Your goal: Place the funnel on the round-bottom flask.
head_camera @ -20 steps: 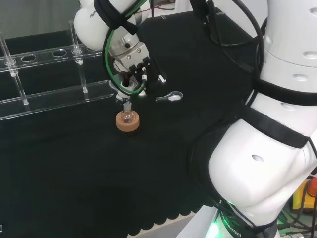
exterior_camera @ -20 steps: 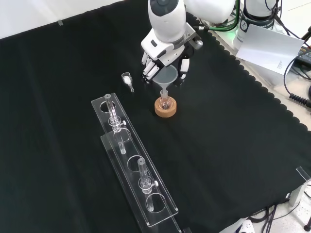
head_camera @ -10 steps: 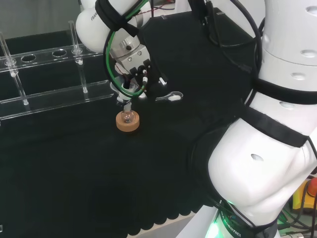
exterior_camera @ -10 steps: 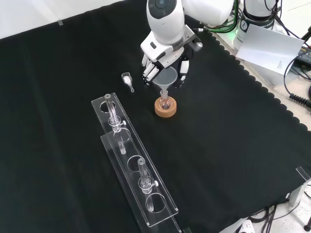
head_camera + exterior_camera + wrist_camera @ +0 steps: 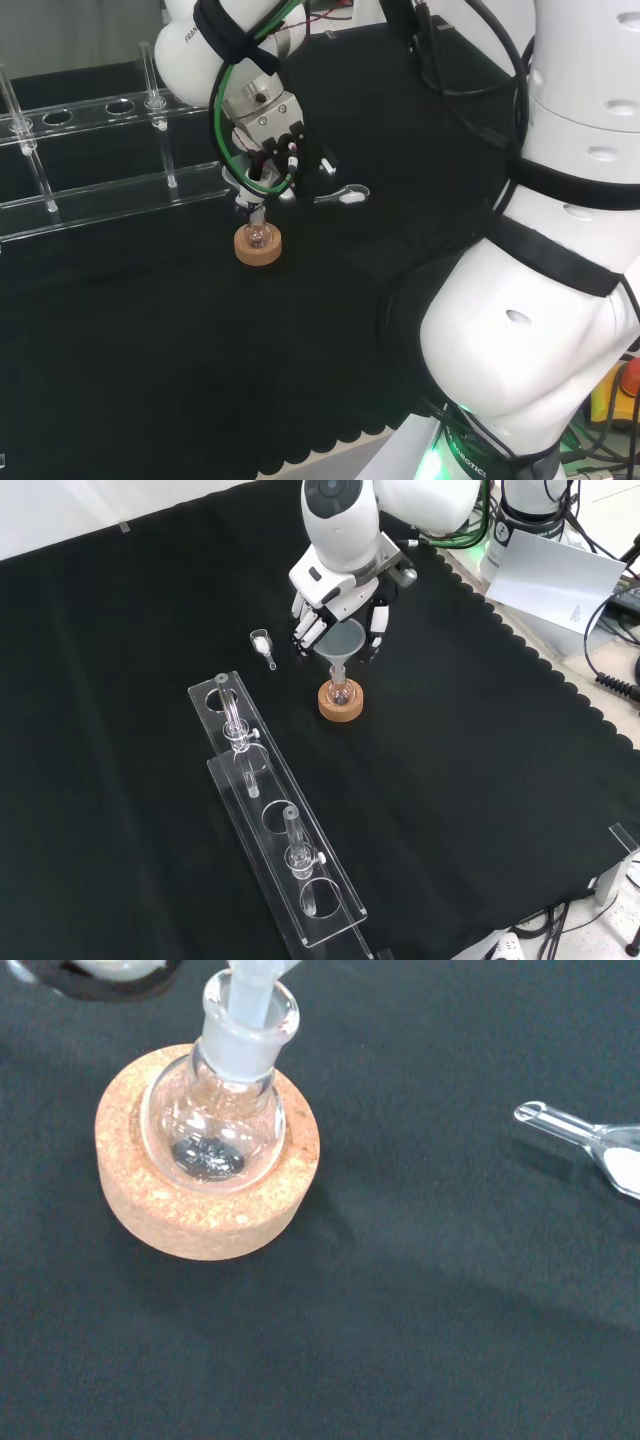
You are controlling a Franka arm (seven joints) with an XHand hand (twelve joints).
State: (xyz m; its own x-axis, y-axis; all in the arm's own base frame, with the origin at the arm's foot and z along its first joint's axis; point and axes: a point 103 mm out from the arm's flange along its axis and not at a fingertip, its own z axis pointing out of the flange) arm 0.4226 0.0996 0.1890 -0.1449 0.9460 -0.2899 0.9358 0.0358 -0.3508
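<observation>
Black cloth covers the counter (image 5: 130, 630), where the flask (image 5: 340, 693) sits in a cork ring (image 5: 341, 704). The robot hand (image 5: 335, 605) grips the funnel (image 5: 342, 640) with curled fingers, its stem already inside the flask neck. Remaining: seat and release.

Glossy white rounded arm links (image 5: 530, 330), black bands, green and black cables, black-and-white hand (image 5: 340, 615)

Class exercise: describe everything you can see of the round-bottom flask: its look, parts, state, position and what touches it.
The round-bottom flask is small and of clear glass, with a globe body and a short neck ending in a thickened rim. It stands upright in a cork ring on the black cloth. A small dark patch shows at its bottom. The stem of the funnel, held by the hand, reaches into its neck.
</observation>
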